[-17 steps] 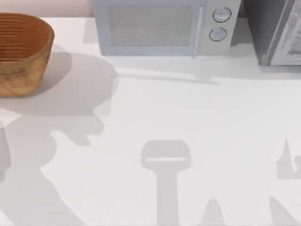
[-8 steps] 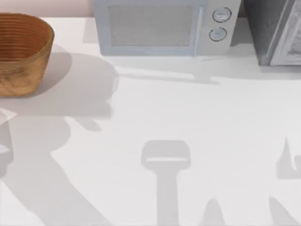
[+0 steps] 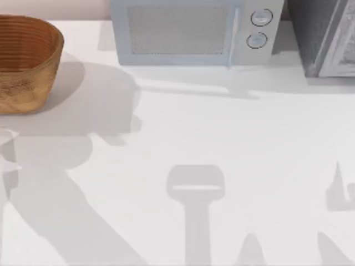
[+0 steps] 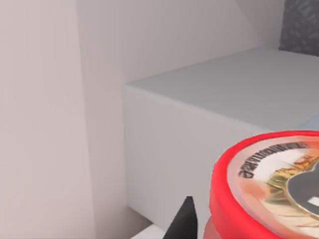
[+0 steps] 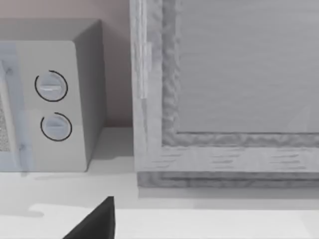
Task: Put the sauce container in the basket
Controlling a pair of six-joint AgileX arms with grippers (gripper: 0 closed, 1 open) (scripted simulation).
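The sauce container (image 4: pixel 264 189), a red can with a printed silvery top, sits very close in the left wrist view. A dark fingertip (image 4: pixel 185 221) of my left gripper rests beside its rim, and the can appears held. The basket (image 3: pixel 25 64), tan woven wicker, stands at the table's back left in the top view. A pale piece of my left arm (image 3: pixel 6 149) pokes in at the left edge, in front of the basket. In the right wrist view one dark fingertip (image 5: pixel 94 223) of my right gripper hangs over the table, facing the back.
A grey microwave (image 3: pixel 188 33) stands at the back middle, with two round knobs (image 5: pixel 52 107) on its right side. A grey textured cabinet (image 3: pixel 327 39) fills the back right corner. Arm shadows lie across the white tabletop (image 3: pixel 233 144).
The left arm's shadow has slid across the table's left part toward the right. The pale piece of the arm at the left edge has shifted slightly. Basket and right side unchanged.
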